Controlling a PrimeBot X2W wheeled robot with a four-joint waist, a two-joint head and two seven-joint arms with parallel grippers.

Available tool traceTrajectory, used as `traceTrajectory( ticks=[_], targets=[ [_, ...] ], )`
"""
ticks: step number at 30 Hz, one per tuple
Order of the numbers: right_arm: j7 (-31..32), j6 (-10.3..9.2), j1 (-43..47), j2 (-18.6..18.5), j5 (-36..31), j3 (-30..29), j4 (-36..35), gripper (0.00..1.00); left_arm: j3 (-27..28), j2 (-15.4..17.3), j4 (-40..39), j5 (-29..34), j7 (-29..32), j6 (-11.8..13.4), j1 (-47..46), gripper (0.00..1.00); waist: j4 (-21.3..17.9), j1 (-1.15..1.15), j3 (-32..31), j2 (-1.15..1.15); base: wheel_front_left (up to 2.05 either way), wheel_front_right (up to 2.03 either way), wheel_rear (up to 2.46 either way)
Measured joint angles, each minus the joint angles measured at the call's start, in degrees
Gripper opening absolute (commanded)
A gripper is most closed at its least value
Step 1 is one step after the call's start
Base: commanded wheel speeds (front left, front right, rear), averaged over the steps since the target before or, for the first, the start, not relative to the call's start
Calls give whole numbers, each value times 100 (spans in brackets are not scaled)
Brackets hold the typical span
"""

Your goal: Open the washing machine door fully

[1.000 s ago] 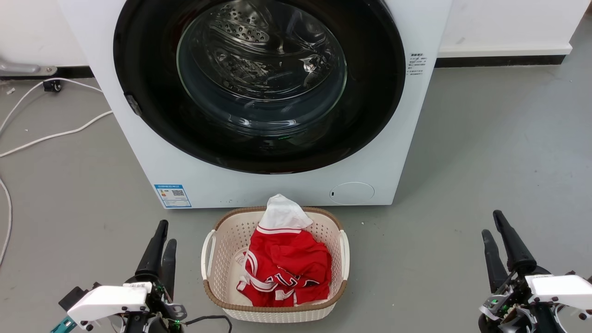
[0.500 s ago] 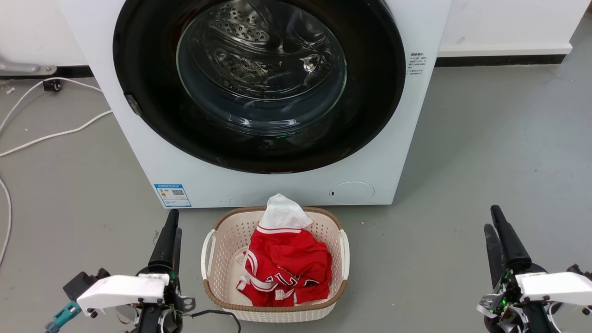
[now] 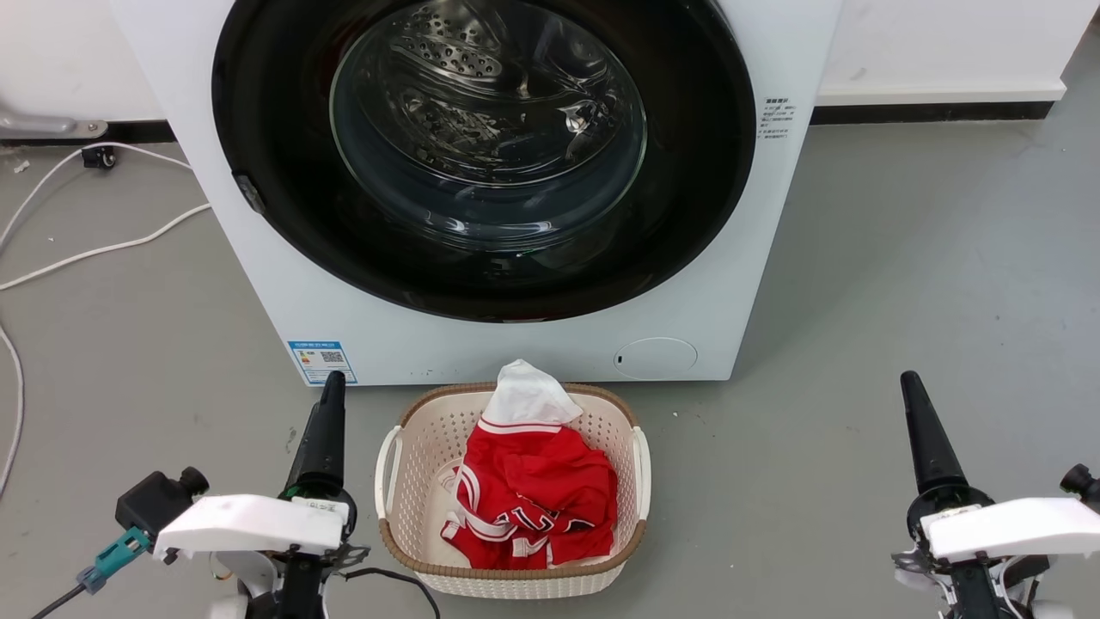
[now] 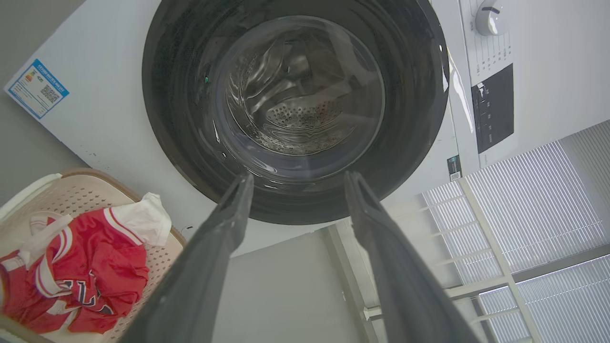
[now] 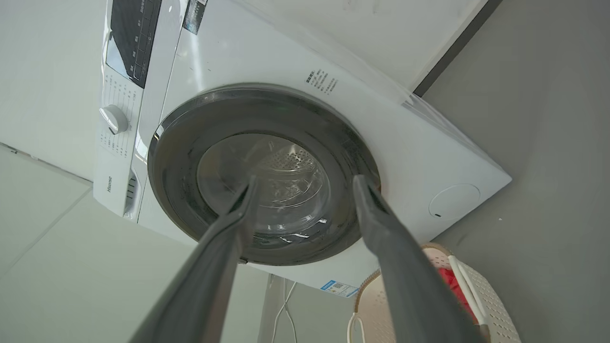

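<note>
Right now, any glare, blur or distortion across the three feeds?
Head view: sharp, evenly lit, curved reflections streak the washing machine door glass but the drum reads through. Left wrist view: wide-angle bending, left gripper fingers soft up close. Right wrist view: hazy, the black door looks washed-out grey.

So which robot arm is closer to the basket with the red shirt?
The left gripper: its fingers stand right beside the basket, near its left handle. The right gripper is much farther away, off on the other side.
</note>
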Motion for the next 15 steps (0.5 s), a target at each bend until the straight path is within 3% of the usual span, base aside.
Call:
traceTrajectory(
  ticks=[15],
  targets=[
    [-277,1,91,30,-1853,36,-147,100,-280,1,-90,1550,-289,122,-83,100,36,0,-3,0,0,0,0]
  ],
)
